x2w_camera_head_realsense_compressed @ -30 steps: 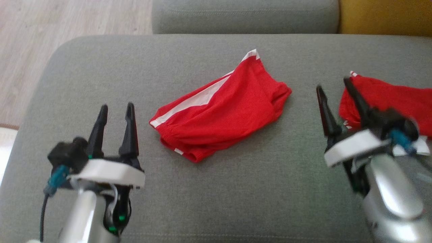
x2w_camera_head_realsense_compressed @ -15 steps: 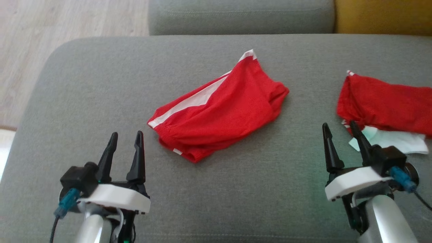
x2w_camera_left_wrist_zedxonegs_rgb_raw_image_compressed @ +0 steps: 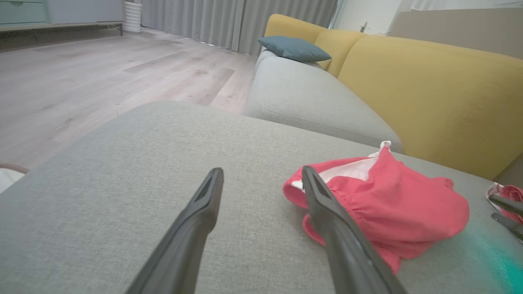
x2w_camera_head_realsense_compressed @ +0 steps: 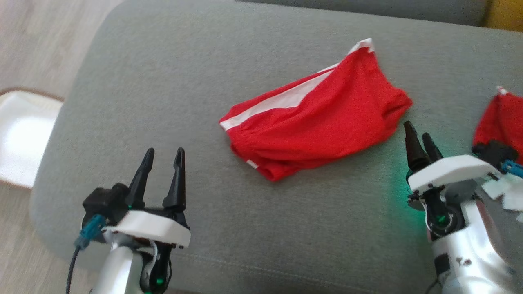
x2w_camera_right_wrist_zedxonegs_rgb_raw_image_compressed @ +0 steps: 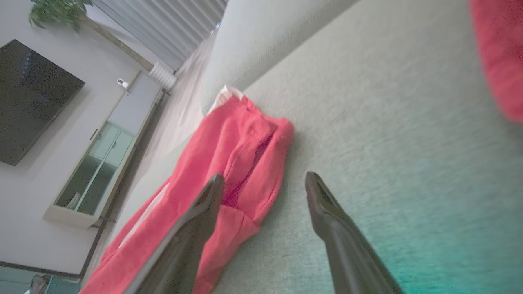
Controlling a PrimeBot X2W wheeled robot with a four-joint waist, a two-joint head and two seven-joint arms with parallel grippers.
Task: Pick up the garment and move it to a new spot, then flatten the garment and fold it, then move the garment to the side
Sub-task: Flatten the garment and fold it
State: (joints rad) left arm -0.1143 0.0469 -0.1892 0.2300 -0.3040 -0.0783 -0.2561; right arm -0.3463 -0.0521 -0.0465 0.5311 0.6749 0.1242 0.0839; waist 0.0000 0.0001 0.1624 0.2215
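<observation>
The garment (x2w_camera_head_realsense_compressed: 327, 118), red shorts with a white side stripe, lies crumpled in the middle of the grey sofa cushion (x2w_camera_head_realsense_compressed: 163, 81). My left gripper (x2w_camera_head_realsense_compressed: 165, 152) is open over the cushion, to the near left of the garment and apart from it. In the left wrist view the garment (x2w_camera_left_wrist_zedxonegs_rgb_raw_image_compressed: 400, 204) lies just right of the open left gripper (x2w_camera_left_wrist_zedxonegs_rgb_raw_image_compressed: 262, 170). My right gripper (x2w_camera_head_realsense_compressed: 416, 130) is open, its tips close to the garment's right end. The right wrist view has the garment (x2w_camera_right_wrist_zedxonegs_rgb_raw_image_compressed: 241, 151) just beyond the left finger of the right gripper (x2w_camera_right_wrist_zedxonegs_rgb_raw_image_compressed: 264, 176). Nothing is held.
A second red garment (x2w_camera_head_realsense_compressed: 500, 118) lies at the cushion's right edge, behind the right wrist. A white tray (x2w_camera_head_realsense_compressed: 20, 134) sits on the floor at the left. The yellow sofa back (x2w_camera_left_wrist_zedxonegs_rgb_raw_image_compressed: 429, 90) and a blue pillow (x2w_camera_left_wrist_zedxonegs_rgb_raw_image_compressed: 292, 48) stand beyond the cushion.
The head view has swung, shifting the whole picture. My right gripper has drawn back from the second red garment and now stands near the middle garment's right end. Both grippers stay open.
</observation>
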